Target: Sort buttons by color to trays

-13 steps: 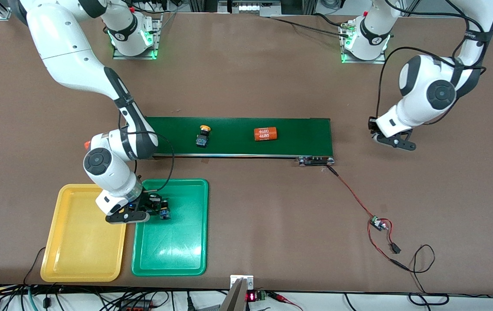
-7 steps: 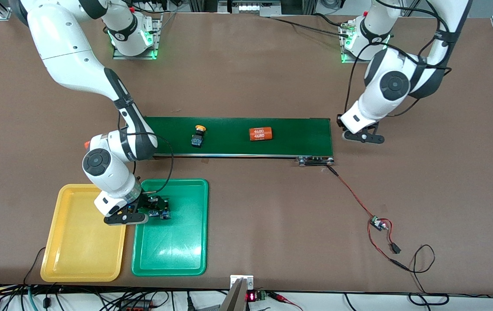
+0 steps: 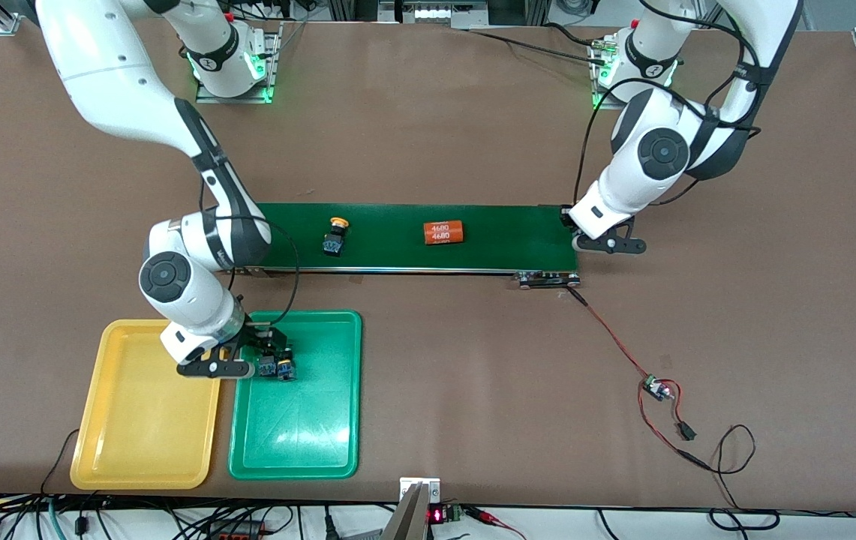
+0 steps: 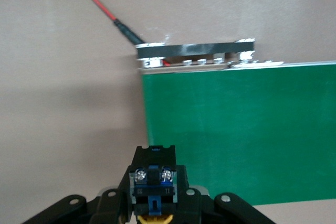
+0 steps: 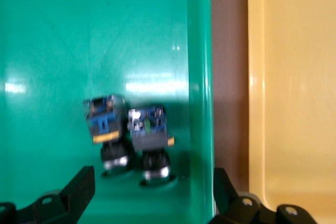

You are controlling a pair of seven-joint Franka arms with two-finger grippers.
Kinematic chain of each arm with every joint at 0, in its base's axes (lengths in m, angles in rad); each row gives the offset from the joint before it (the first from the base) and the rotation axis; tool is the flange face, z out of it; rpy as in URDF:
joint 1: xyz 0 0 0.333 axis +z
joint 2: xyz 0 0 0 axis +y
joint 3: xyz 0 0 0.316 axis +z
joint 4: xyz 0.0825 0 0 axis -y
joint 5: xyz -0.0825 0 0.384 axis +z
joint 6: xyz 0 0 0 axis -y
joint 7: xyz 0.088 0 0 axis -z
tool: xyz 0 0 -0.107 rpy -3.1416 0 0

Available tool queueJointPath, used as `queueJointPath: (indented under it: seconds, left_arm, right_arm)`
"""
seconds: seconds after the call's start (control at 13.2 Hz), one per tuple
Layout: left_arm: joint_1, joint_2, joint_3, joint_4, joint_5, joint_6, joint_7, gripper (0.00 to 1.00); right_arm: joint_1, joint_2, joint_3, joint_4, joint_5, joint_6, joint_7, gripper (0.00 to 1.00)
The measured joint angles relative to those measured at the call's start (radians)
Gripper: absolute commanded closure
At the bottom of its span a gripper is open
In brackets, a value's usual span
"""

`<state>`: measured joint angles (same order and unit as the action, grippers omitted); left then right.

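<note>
Since a second ago the left arm has swung in from the open tabletop (image 3: pixel 428 112) to the end of the conveyor belt (image 3: pixel 503 240), and the belt's load has slid toward the right arm's end. The right claw (image 5: pixel 149 198) has let go and now stands wide.

From the front the left claw is seen only from above, over the belt's end. The left wrist view shows the left claw (image 4: pixel 152 211) clamped on the held button (image 4: pixel 152 182), a sliver of yellow cap at its lower edge. The right wrist view shows the right claw's fingers spread over the pair of buttons (image 5: pixel 128 129), which stand side by side, touching, in the green tray (image 3: pixel 300 442), close to the wall beside the yellow tray (image 3: pixel 142 450). I cannot tell their cap colours.

The tabletop is plain brown; a red and black wire runs from the belt's end to a small circuit board (image 3: pixel 653 386). Cables hang along the edge nearest the front camera.

Counted: two arms, one belt, two trays lying side by side nearer the front camera than the belt, one orange cylinder (image 3: pixel 445 232), and four buttons: two in the green tray, one in the left claw, and the belt button (image 3: pixel 334 236), yellow-capped, beside the cylinder toward the right arm's end.
</note>
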<state>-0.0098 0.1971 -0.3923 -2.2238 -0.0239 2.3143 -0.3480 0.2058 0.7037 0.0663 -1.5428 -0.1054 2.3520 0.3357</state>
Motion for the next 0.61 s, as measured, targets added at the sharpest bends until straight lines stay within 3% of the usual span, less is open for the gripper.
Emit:
queueJointPath:
  seconds: [0.38, 0.61]
  left_arm:
    - [-0.059, 0.076, 0.0, 0.051, 0.0, 0.0, -0.061, 1.0]
    - [-0.08, 0.13, 0.0, 0.083, 0.0, 0.001, -0.061, 1.0]
  right_arm:
    - [-0.005, -0.198, -0.007, -0.05, 0.03, -0.309, 0.016, 0.0]
    - [-0.046, -0.299, -0.01, -0.121, 0.09, -0.359, 0.017, 0.0]
